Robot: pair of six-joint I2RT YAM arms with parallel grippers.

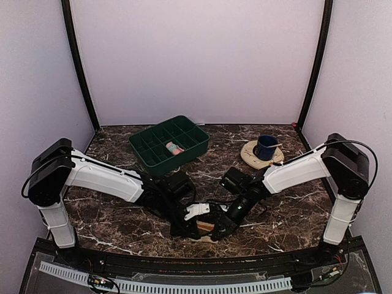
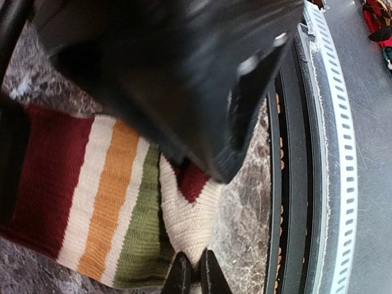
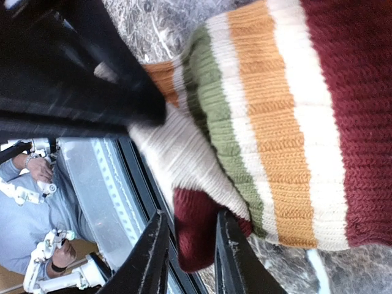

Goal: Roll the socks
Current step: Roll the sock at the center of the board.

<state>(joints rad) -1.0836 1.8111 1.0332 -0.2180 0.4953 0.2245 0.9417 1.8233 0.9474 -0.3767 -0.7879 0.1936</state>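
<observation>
One of the socks [image 2: 104, 196] lies on the marble near the table's front edge; it is knitted in maroon, cream, orange and green bands, with a maroon toe [image 3: 196, 236]. In the top view this sock [image 1: 206, 227] shows only as small orange and cream patches between the two arms. My left gripper [image 2: 196, 260] is shut, pinching a cream fold of it. My right gripper [image 3: 192, 217] stands open around the maroon toe, one finger [image 3: 236, 257] touching the fabric and the other apart from it. The other sock [image 1: 174, 147], pink, lies rolled in the green tray.
A green compartment tray [image 1: 153, 144] stands at the back middle. A blue cup [image 1: 266, 147] sits on a round cream plate [image 1: 251, 154] at the back right. The black frame rail [image 2: 288, 184] runs along the table's front edge, close to the sock.
</observation>
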